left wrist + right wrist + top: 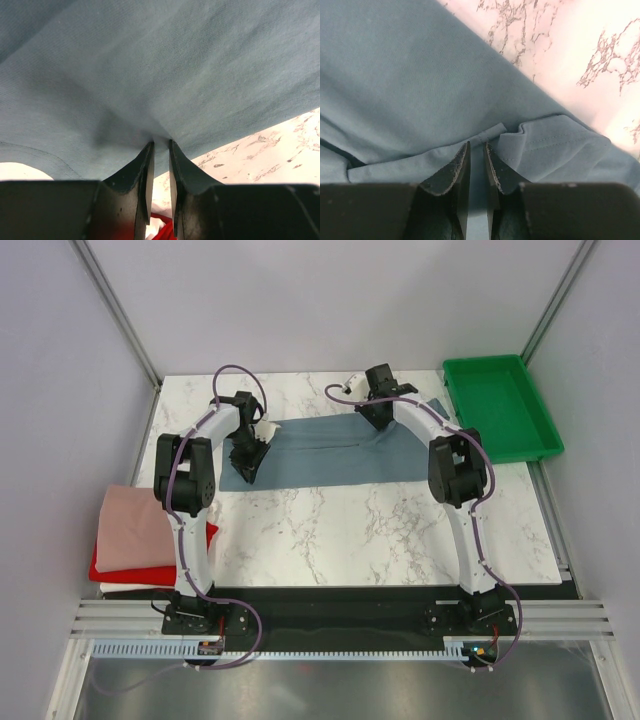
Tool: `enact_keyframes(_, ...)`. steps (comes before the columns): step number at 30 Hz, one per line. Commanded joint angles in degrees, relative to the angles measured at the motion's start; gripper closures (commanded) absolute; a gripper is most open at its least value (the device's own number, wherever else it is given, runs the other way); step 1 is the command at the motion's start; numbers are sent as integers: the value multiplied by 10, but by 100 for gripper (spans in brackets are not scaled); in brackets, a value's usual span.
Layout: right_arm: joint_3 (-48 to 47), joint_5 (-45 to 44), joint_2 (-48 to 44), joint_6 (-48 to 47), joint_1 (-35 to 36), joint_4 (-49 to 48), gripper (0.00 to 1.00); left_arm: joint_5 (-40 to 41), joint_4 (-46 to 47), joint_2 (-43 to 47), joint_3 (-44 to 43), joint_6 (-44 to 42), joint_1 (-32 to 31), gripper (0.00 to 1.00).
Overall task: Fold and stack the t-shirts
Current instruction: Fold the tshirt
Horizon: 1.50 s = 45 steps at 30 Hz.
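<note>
Step in hand: we judge this to be a fold of the blue-grey t-shirt (330, 452), worked from its two ends. It is not yet on the stack.
Shirt: it lies as a long band across the far half of the counter (380, 530), between the two arms. A fold edge or seam runs along its length.
Left gripper (161, 145): it sits at the shirt's left end. In its wrist view the cloth puckers into the narrow slot between the jaws and lies beneath them. We read it as clenched on the shirt, with that end still down on the counter.
Right gripper (476, 146): it is at the shirt's far edge, toward the right end. Its jaws stand narrowly apart with the tips at a hemmed fold lying flat. We cannot tell whether they pinch cloth or only stand over it.
Stack: a pale pink tee (135, 525) lies on a red tee (150, 572), with a white tee (125, 588) at the bottom. The pile is at the counter's left edge, well apart from the blue-grey shirt.
Next move: we think the right side needs a sure pinch first. Then both ends can travel together, so the fold lands square and does not drag.
</note>
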State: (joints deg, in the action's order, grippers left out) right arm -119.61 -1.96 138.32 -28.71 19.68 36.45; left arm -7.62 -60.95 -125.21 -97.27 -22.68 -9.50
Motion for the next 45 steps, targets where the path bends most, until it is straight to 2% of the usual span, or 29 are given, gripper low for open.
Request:
enact_keyframes(1, -22, -1, 1, 8, -3, -9, 77, 7, 4, -3, 13, 14, -4, 75)
enact_keyframes(5, -22, -1, 2, 9, -4, -9, 76, 7, 4, -5, 11, 14, -5, 75)
enact_keyframes(10, -30, -10, 14, 17, -7, -9, 65, 9, 5, -7, 13, 13, -6, 75)
enact_keyframes(20, -53, 12, 43, 40, -20, -8, 64, 14, 5, -7, 21, 12, -6, 75)
enact_keyframes(23, -52, 18, 45, 43, -24, -8, 73, 16, 5, -7, 21, 11, -7, 75)
enact_keyframes(24, -51, 18, 44, 44, -25, -8, 81, 16, 6, -7, 21, 12, -8, 75)
enact_keyframes(26, -49, 18, 42, 44, -25, -8, 89, 17, 5, -7, 19, 11, -9, 75)
enact_keyframes(30, -49, 19, 35, 39, -25, -8, 96, 16, 6, -10, 18, 11, -10, 75)
enact_keyframes(37, -48, 30, -18, 33, -24, -8, 100, 15, 7, -8, 21, 12, -11, 75)
enact_keyframes(45, -52, 41, -32, 33, -5, -9, 100, 13, 7, -11, 17, 12, -14, 75)
